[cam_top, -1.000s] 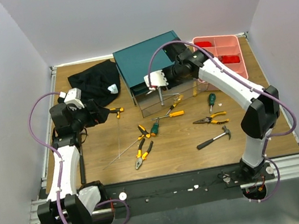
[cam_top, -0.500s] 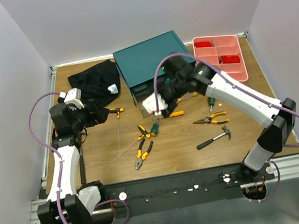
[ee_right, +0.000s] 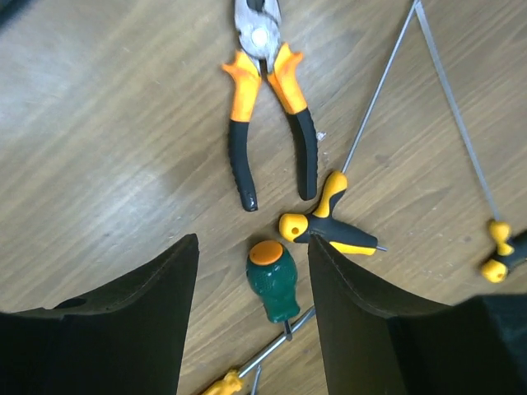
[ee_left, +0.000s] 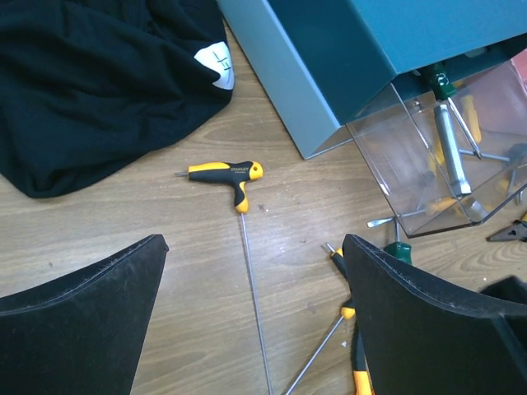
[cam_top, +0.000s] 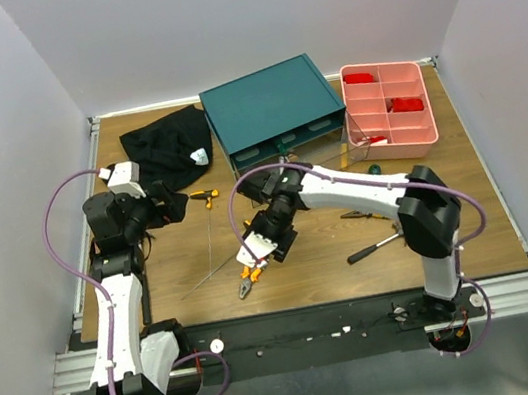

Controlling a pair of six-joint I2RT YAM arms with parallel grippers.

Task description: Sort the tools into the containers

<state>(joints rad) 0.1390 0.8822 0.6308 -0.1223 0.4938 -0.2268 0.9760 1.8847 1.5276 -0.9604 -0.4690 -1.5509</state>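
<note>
My right gripper [cam_top: 256, 254] [ee_right: 254, 247] is open and low over a cluster of tools in the table's middle. A stubby green-handled screwdriver [ee_right: 274, 281] lies between its jaws, untouched. Orange-and-black pliers [ee_right: 268, 107] and a yellow-black T-handle driver [ee_right: 329, 226] lie just beyond. My left gripper [cam_top: 165, 209] [ee_left: 255, 243] is open and empty above another yellow T-handle driver [ee_left: 226, 171] with a long thin shaft. The teal cabinet [cam_top: 274, 105] stands at the back. Its clear drawer [ee_left: 436, 173] is pulled out with tools inside. The pink tray [cam_top: 389, 108] is at the back right.
The black cloth [cam_top: 169, 144] lies back left, close to my left gripper. A black-handled hammer [cam_top: 378, 244] lies in front of the right forearm, and a green screwdriver [cam_top: 373, 170] lies near the pink tray. Pliers [cam_top: 248, 279] lie near the front edge.
My right arm has swung from the cabinet's drawer down and left to the tool cluster in the middle. My left arm shifted slightly.
</note>
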